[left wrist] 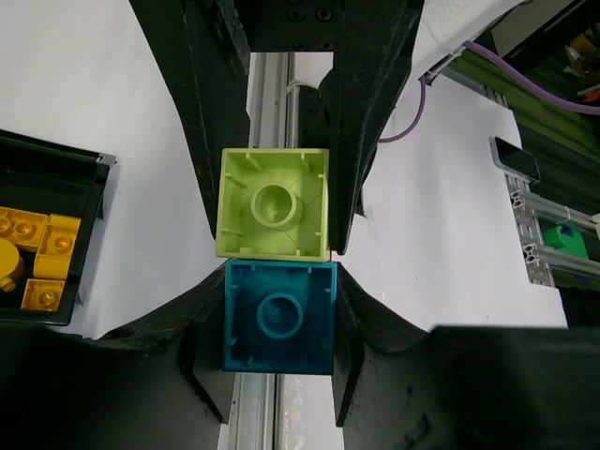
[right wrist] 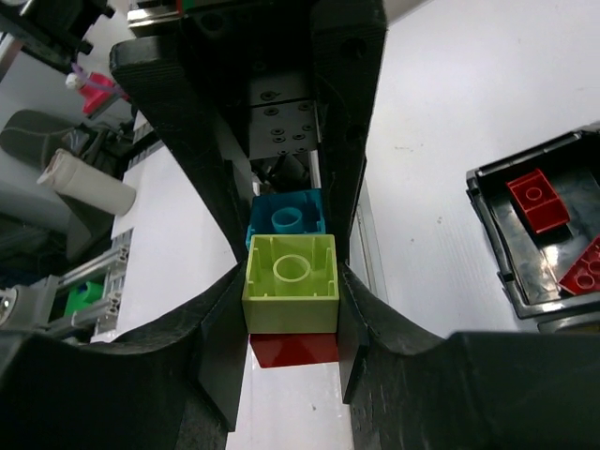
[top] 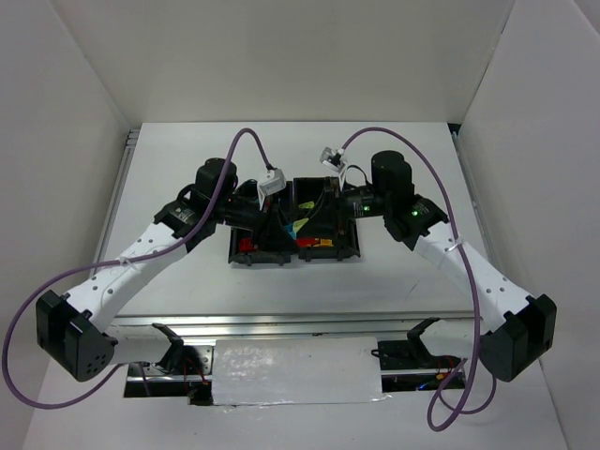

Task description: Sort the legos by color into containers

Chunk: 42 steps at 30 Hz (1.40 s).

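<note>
The left hand (left wrist: 278, 286) was clamped on a cyan-blue lego (left wrist: 279, 323) and the right hand (right wrist: 291, 286) on a lime lego (left wrist: 274, 202), the two touching edge to edge above the white counter (left wrist: 122, 84) beside the black tray (left wrist: 56, 169). It looked like splitting a joined pair, perhaps with a red piece (right wrist: 293, 349) under the lime; next probably called for a straight pull on glossy, square, hollow-backed plastic.

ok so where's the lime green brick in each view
top external: small but visible, where the arms meet over the black trays.
left wrist: lime green brick at centre, underside showing, touching the cyan brick below it.
right wrist: centre, underside showing, cyan brick behind it.
shared landmark: the black tray, at left in the left wrist view, at right in the right wrist view.
</note>
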Each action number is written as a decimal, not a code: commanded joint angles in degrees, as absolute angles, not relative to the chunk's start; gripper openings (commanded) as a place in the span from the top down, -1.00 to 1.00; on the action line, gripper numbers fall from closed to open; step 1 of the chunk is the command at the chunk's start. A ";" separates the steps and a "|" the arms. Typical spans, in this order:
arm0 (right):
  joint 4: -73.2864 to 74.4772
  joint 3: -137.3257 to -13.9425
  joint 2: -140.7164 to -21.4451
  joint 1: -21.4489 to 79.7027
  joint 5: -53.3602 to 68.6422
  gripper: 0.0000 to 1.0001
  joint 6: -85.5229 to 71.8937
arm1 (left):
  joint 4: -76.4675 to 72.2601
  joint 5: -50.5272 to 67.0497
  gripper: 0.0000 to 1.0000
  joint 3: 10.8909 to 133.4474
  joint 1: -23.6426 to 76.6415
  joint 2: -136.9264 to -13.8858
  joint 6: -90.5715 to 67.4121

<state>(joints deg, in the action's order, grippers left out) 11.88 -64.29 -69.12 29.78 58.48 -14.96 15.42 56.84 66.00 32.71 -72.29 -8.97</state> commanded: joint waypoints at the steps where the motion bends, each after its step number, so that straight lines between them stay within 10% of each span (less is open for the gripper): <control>1: 10.56 -67.42 -67.41 29.80 49.15 1.00 -16.94 | 17.05 57.75 1.00 67.24 32.78 -72.86 -7.21; 17: 6.15 -65.57 -69.43 28.57 23.49 1.00 -30.76 | 18.54 55.81 1.00 67.06 32.78 -71.81 -5.98; 33: 24.08 -86.48 -103.44 26.10 -5.27 0.75 -29.01 | 19.60 51.24 1.00 66.80 31.64 -70.58 -5.89; 42: 26.54 -90.09 -107.58 25.75 -6.51 -0.39 -28.13 | 19.25 48.87 1.00 66.71 31.47 -70.66 -6.59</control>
<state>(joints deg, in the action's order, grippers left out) 25.21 -86.83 -106.85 26.11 -4.86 -28.71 20.45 49.23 66.00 31.88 -72.14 -7.49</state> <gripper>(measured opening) 0.680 0.482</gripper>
